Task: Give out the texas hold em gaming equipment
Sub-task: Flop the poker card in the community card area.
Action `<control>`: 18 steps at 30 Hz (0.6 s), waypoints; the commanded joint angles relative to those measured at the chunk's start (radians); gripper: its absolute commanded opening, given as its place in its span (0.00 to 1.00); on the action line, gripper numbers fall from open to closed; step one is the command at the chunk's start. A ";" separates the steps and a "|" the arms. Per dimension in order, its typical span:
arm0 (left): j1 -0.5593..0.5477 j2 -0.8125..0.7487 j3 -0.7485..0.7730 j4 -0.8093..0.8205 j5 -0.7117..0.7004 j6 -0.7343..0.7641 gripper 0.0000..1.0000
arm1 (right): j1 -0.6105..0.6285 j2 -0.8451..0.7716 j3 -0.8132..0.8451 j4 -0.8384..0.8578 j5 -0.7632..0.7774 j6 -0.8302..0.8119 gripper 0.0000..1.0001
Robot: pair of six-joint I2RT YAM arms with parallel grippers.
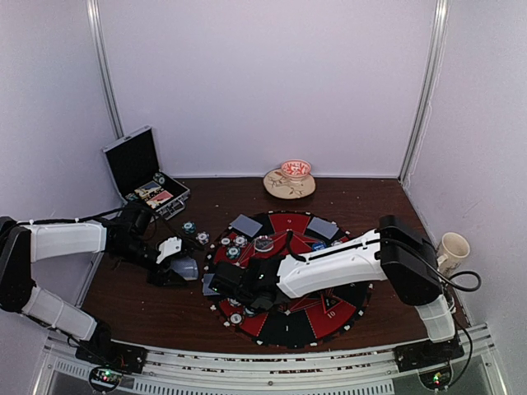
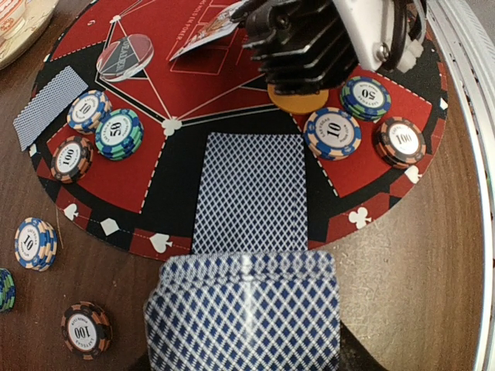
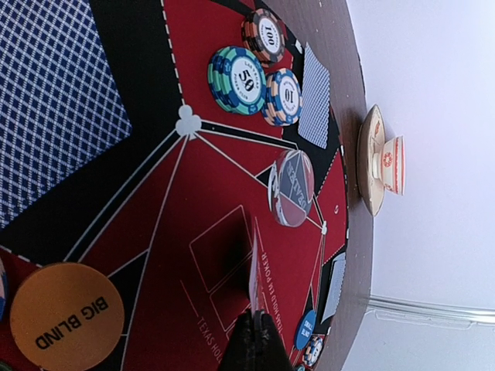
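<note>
Over the mat (image 1: 329, 315), right gripper (image 3: 256, 328) pinches one card (image 3: 254, 267) — left gripper (image 1: 174, 262) clamps the deck (image 2: 244, 317).

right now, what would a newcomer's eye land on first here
The round red-and-black mat mid-table, dotted with chips. The left pincer grips a blue-backed deck at the mat's left edge, and the right pincer pinches a single card over the mat, by an orange disc. An open case sits at the far left.
</note>
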 commanded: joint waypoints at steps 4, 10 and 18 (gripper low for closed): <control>0.002 -0.002 0.005 0.022 0.019 0.003 0.52 | -0.006 0.001 -0.037 0.052 -0.046 -0.064 0.00; 0.003 0.004 0.006 0.022 0.018 0.005 0.52 | -0.008 -0.043 -0.069 0.099 -0.057 -0.092 0.00; 0.002 -0.002 0.005 0.022 0.019 0.005 0.52 | -0.035 -0.123 -0.155 0.189 -0.136 -0.153 0.00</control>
